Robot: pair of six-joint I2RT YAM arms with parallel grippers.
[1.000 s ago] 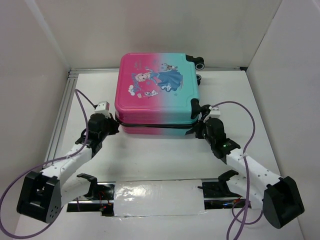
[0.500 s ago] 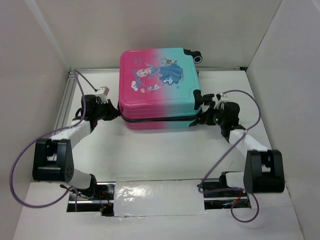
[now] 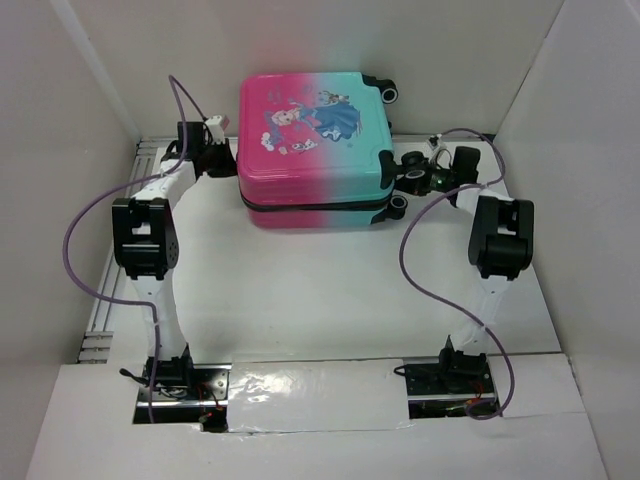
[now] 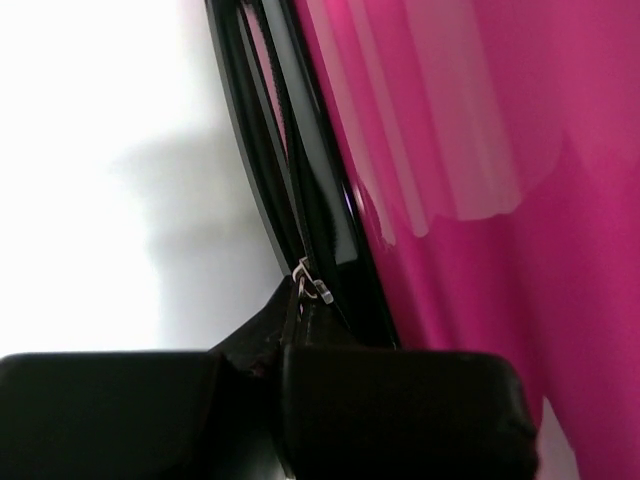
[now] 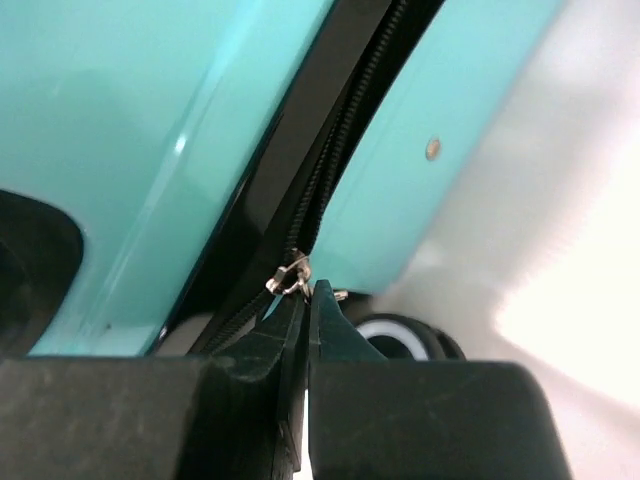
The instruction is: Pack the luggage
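Note:
The luggage (image 3: 310, 135) is a pink-to-teal hard-shell suitcase with a princess print, lying closed at the back of the table. My left gripper (image 3: 228, 160) is at its left side, shut on a metal zipper pull (image 4: 305, 280) on the black zipper band. My right gripper (image 3: 398, 175) is at its right side near a black wheel (image 5: 405, 335), shut on another zipper pull (image 5: 295, 275). The shell shows pink in the left wrist view (image 4: 480, 130) and teal in the right wrist view (image 5: 130, 120).
White walls enclose the table at the back and on both sides. An aluminium rail (image 3: 105, 290) runs along the left edge. Purple cables (image 3: 425, 270) loop from both arms. A taped strip (image 3: 315, 395) lies between the arm bases.
Both arms have stretched toward the back, sliding along the suitcase's left and right sides with the zipper pulls. The suitcase has shifted slightly toward the back.

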